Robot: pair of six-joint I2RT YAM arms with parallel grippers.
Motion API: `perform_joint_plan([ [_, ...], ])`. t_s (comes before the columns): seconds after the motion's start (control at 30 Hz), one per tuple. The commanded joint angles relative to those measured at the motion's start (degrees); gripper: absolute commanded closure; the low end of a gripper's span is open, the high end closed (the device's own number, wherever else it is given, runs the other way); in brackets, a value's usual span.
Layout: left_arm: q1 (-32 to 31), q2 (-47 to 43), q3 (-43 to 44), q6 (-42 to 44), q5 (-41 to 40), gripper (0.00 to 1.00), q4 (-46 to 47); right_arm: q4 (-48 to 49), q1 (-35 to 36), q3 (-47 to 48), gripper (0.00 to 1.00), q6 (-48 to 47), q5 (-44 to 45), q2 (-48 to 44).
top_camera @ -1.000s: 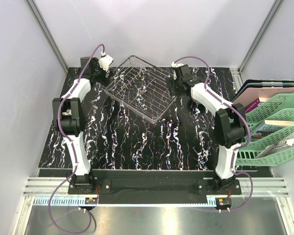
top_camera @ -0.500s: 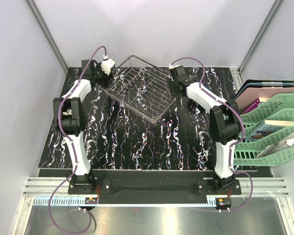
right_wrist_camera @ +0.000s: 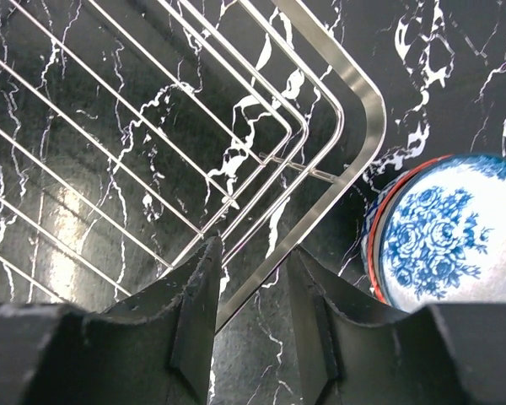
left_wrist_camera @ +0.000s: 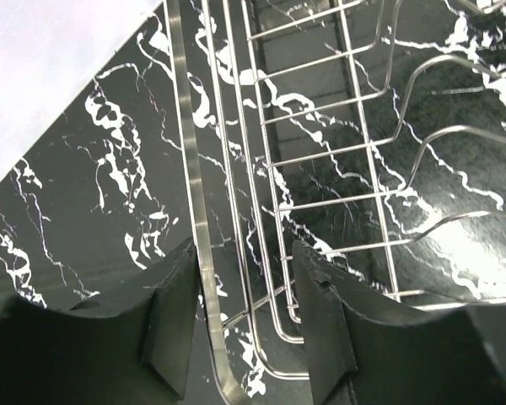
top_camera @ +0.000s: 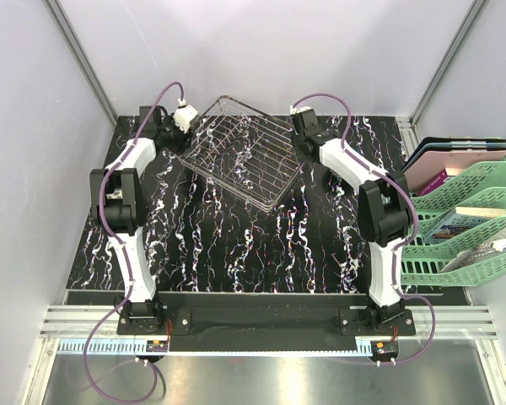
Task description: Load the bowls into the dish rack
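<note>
- From the top camera, the dish rack [top_camera: 240, 152] is a shallow rectangular basket of thin, shiny wire. It sits askew on the black, white-veined tabletop [top_camera: 236, 245], at the far middle.
- My left gripper [top_camera: 184, 125] is at the rack's left corner and my right gripper [top_camera: 302, 142] is at its right corner. Green plastic lattice trays [top_camera: 472, 228] stand stacked well to the right of the rack.
- In the left wrist view, my left gripper [left_wrist_camera: 244, 325] is partly spread, with one matte black finger on either side of the rack's flat, polished rim band [left_wrist_camera: 192, 194]. Inside the rim run straight grid wires and wavy divider wires.
- In the right wrist view, my right gripper [right_wrist_camera: 253, 312] is also partly spread, astride the rim near the rack's rounded corner [right_wrist_camera: 367, 93], with a gap showing on both sides of the wire.
- A round bowl [right_wrist_camera: 443, 236] lies just outside that corner. It is glossy white with blue flowers and a red edge.
</note>
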Motion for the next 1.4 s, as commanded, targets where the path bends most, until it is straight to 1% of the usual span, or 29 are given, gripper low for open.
perform_joint_plan([
  [0.0,-0.33,-3.58,-0.78,3.13,6.06,0.51,-6.95,3.13,0.71,3.55,0.55,-2.18,0.91,1.6],
  [0.3,-1.04,-6.22,-0.42,5.85,8.96,0.51,-16.62,4.71,0.62,7.33,0.53,-4.64,3.37,4.77],
  [0.4,-1.3,-7.89,-1.83,6.73,9.84,0.51,-20.13,5.15,0.62,8.99,0.51,-5.43,3.46,6.17],
  [0.43,-2.34,-8.85,-2.62,7.0,10.11,0.51,-21.88,5.15,0.71,9.78,0.51,-5.52,3.28,6.53],
  [0.63,-3.32,-13.33,-6.74,7.61,12.04,0.51,-25.76,5.59,0.53,13.3,0.49,-6.75,3.11,8.99],
  [0.93,-4.02,-18.61,-10.61,7.7,17.23,0.51,-31.22,6.03,0.18,16.47,0.48,-8.33,2.05,11.28],
  [1.17,-6.13,-19.32,-12.03,6.21,19.34,0.51,-31.57,6.56,-0.78,14.63,0.47,-7.9,2.58,10.75],
  [1.37,-7.28,-17.74,-10.89,4.72,18.72,0.53,-31.57,8.14,-1.66,10.24,0.47,-7.98,2.67,7.86],
])
